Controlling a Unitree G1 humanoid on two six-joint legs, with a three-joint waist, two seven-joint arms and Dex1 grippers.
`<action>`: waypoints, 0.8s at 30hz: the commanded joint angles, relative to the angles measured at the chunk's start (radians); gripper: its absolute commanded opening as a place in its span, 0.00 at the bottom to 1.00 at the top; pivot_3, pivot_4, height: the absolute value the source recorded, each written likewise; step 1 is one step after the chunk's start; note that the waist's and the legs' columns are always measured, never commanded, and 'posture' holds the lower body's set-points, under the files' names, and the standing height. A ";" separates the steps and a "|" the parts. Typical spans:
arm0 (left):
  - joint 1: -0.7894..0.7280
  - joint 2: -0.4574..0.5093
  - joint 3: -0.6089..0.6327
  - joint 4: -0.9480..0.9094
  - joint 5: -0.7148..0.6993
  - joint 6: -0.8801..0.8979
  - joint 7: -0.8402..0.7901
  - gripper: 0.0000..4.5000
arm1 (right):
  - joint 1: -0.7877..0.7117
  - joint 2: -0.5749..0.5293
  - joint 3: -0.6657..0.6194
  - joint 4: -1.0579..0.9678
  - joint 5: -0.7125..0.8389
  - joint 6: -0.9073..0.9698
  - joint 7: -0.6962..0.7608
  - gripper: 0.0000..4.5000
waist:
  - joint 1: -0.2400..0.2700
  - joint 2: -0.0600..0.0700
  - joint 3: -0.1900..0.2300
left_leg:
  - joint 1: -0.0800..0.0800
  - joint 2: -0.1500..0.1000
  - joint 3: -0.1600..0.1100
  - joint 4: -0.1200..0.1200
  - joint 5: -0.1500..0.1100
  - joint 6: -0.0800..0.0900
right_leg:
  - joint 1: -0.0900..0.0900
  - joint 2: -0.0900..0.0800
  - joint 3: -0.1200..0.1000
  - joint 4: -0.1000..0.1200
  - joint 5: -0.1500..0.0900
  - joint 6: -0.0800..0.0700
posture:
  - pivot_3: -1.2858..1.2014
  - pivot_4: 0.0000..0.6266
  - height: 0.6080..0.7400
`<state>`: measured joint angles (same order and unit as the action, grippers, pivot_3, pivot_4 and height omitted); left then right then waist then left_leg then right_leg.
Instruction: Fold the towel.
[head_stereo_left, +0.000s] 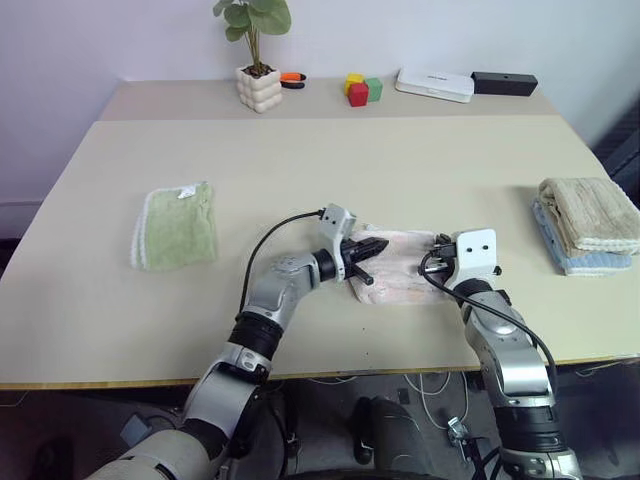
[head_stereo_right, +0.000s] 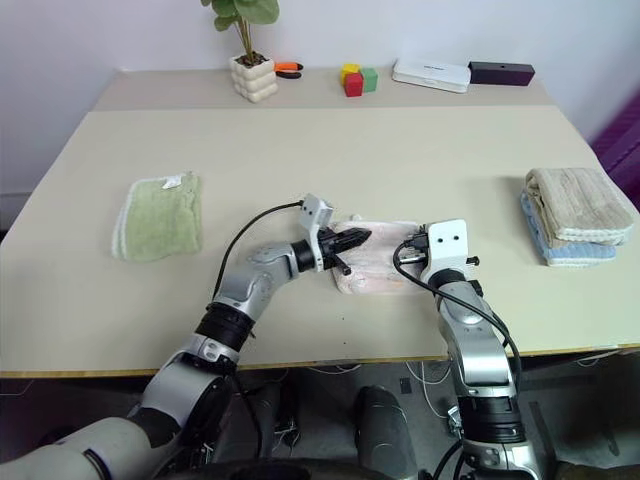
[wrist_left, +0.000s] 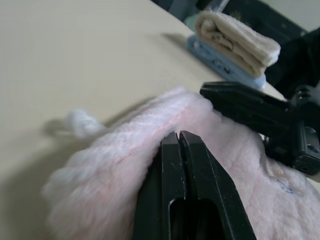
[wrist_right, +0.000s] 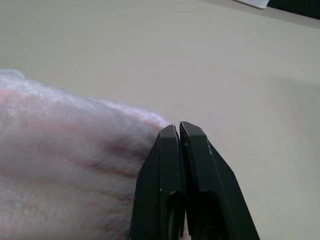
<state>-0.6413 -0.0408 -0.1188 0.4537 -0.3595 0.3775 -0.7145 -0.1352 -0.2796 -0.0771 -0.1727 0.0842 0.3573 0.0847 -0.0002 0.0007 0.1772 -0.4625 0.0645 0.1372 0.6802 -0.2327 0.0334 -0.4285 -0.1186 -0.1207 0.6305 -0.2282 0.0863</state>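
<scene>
A: Left wrist view puts the pink towel (wrist_left: 115, 185) right under the left tool (wrist_left: 179, 137), its fingers pressed together on the pile. Soft, light and floppy, I'd judge; best pinched at a corner or along an edge.

B: It looks fluffy and pale pink, bunched into a thick pad near the counter's (head_stereo_left: 330, 170) front edge. The right tool (wrist_right: 178, 129) sits shut at its far corner, clamping nothing I can see.

A: Beyond, a green cloth (head_stereo_left: 177, 226) and stacked towels (head_stereo_left: 588, 225) lie well apart.
</scene>
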 joint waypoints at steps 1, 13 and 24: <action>-0.004 0.012 0.070 -0.150 -0.135 0.122 -0.055 0.12 | -0.032 -0.008 -0.042 -0.021 0.045 -0.010 0.046 0.13 | 0.003 0.000 0.000 | 0.000 0.000 0.000 0.000 0.000 0.000 | 0.000 0.000 0.000 0.000 0.000 0.001 | 0.52 0.24 1.00; 0.015 0.208 0.160 -0.352 -0.245 0.360 -0.047 1.00 | -0.122 -0.206 -0.151 -0.036 0.129 -0.014 0.251 0.99 | 0.005 0.000 0.000 | 0.000 -0.001 0.000 0.000 0.000 0.000 | 0.000 0.000 0.000 0.000 0.001 0.002 | 0.52 0.24 1.00; 0.069 0.216 0.345 -0.389 -0.532 0.893 0.156 1.00 | 0.011 -0.388 -0.269 -0.245 0.497 0.070 0.676 0.99 | 0.016 0.000 0.001 | 0.001 -0.001 -0.001 0.001 0.000 0.000 | 0.002 0.000 0.000 0.001 0.000 0.002 | 0.52 0.24 1.00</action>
<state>-0.5546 0.1859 0.2022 0.0661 -0.8527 1.2263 -0.5902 -0.1405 -0.6393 -0.2949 -0.3602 0.5120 0.4101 0.6938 0.0157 0.0009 0.1781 -0.4618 0.0636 0.1358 0.6810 -0.2326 0.0333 -0.4263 -0.1187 -0.1206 0.6305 -0.2278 0.0886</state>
